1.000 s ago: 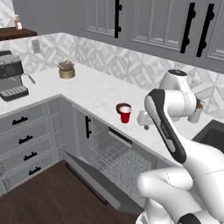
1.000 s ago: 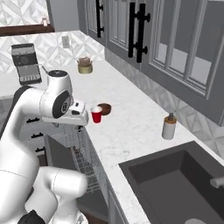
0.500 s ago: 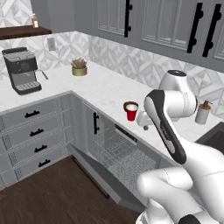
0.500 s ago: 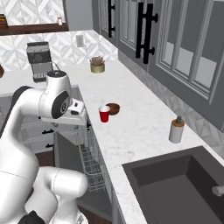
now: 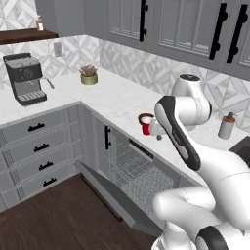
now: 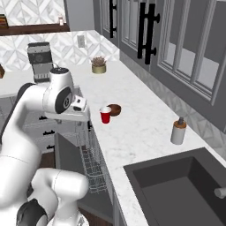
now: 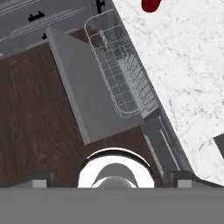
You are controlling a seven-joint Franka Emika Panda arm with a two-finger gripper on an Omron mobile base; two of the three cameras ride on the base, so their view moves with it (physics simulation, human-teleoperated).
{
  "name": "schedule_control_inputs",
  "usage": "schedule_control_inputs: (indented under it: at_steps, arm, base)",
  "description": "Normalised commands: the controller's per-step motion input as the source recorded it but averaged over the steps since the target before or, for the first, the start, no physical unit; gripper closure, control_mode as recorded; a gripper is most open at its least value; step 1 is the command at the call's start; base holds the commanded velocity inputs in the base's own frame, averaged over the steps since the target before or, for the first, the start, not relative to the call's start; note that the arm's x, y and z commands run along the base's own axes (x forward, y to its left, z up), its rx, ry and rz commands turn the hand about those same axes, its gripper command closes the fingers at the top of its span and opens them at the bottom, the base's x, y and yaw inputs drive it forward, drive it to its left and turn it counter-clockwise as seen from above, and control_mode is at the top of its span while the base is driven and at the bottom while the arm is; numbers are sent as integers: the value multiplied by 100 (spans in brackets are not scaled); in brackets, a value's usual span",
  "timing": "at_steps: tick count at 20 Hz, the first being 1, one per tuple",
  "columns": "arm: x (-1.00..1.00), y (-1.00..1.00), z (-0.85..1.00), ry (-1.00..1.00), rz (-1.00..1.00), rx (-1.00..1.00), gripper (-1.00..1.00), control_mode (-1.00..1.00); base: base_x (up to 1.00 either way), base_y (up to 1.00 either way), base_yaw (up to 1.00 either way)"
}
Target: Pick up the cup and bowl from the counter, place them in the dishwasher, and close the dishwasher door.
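Hanging spread wide and empty over the dishwasher door (image 7: 94, 98), the jaws point floorward; the cup (image 7: 150, 4) stands at one o'clock on the table (image 7: 188, 70), touching the bowl (image 6: 115, 109). The dishwasher (image 5: 139, 171) rack (image 7: 120, 72) lies bare.

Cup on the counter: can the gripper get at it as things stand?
Probably yes. The cup stands upright near the counter edge, bowl behind it; the open gripper sits beside it, nothing between.
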Motion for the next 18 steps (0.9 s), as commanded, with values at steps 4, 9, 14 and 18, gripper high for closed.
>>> schedule_control_inputs:
  at_steps: [4,9,14,18]
  arm:
    - [74,13,-4,0,0,-8,-100,-100]
    - [77,1,-4,0,1,-2,-100,-100]
    - [80,-2,-16,0,11,0,-100,-100]
    - [96,0,-2,4,0,0,-100,-100]
  base:
    - [0,0,0]
    - [0,0,0]
    - [0,0,0]
    - [0,0,0]
